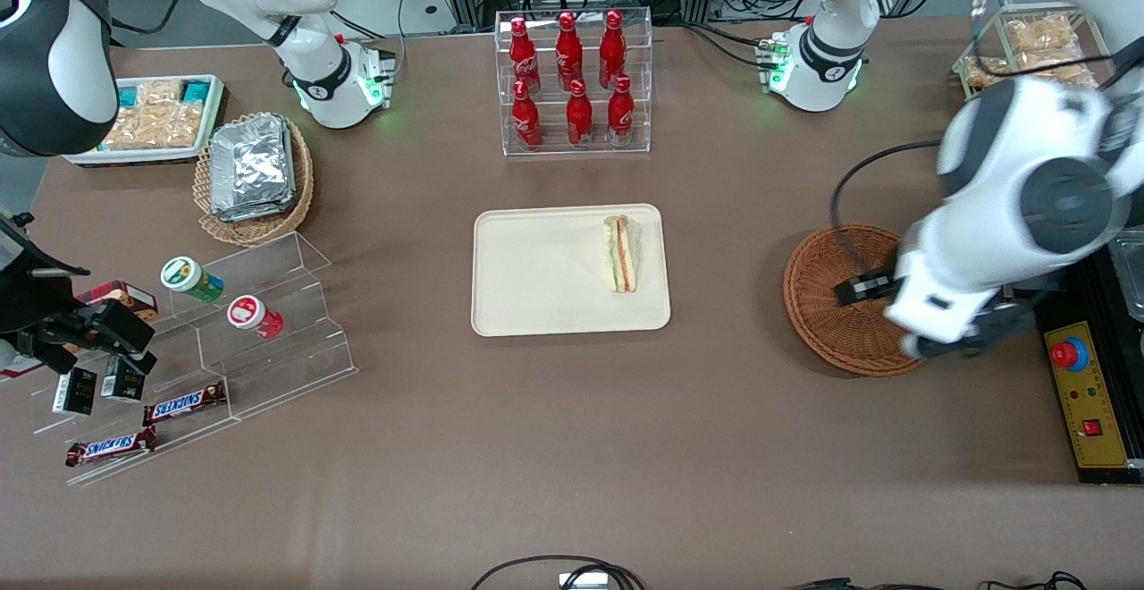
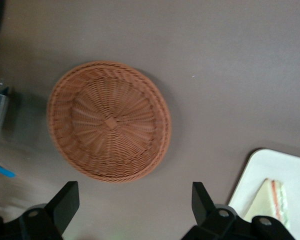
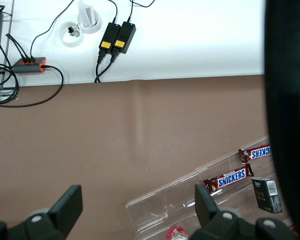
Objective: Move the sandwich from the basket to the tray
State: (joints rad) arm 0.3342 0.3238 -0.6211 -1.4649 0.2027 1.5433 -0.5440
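The sandwich (image 1: 623, 254) lies flat on the tray (image 1: 536, 277) at the middle of the brown desk (image 1: 572, 447), close to the tray's edge nearest the working arm, its green, orange and red filling showing. The reddish-brown basket (image 1: 831, 304) sits well apart from the tray, toward the working arm's end of the desk, holding nothing. Above the basket hangs the left arm's end effector (image 2: 132, 207), its two black fingers (image 2: 65, 200) spread wide and released, gripping nothing. A rack of red bottles (image 1: 572, 80) stands farther from the camera than the tray.
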